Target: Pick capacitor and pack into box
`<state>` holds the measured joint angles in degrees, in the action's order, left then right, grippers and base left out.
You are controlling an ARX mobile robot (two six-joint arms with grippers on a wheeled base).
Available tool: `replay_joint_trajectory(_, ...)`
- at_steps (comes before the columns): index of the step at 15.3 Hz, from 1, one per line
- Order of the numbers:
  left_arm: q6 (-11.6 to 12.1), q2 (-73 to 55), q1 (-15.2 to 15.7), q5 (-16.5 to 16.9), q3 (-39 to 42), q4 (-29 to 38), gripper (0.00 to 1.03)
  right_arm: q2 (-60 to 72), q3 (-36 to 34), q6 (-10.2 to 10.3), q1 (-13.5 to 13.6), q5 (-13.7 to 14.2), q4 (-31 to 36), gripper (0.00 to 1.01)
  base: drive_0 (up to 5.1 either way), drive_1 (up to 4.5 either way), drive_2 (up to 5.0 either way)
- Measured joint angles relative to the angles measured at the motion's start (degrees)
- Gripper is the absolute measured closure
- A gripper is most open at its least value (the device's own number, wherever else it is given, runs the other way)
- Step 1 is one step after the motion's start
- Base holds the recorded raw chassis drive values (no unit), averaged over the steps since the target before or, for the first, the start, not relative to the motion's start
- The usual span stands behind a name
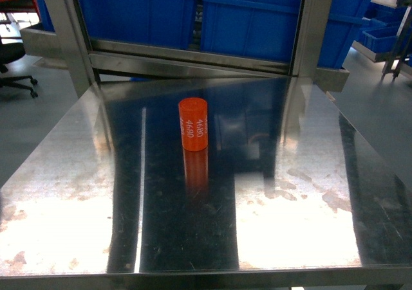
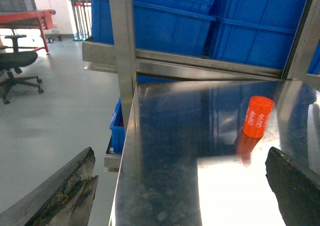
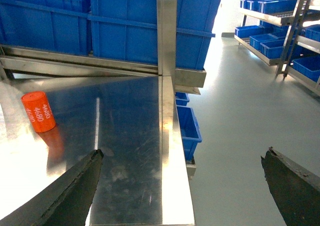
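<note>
The orange capacitor stands upright near the middle of the steel surface, a little toward the far side and well apart from every edge. Behind the far edge stand blue bins on a steel frame. The left pincer is wide open and holds nothing, at the left edge. The right pincer is also wide open and holds nothing, at the right edge, partly over the floor.
</note>
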<state>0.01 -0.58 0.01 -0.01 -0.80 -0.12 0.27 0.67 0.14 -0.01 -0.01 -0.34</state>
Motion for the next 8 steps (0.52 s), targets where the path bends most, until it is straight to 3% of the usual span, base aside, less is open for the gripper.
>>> replay_joint_trajectory(8,0.0,0.0,0.0,0.0,0.0,-0.11,0.05,0.0,0.0,0.0,0.0,0.02,0.02,0.03,0.0,0.0,0.0)
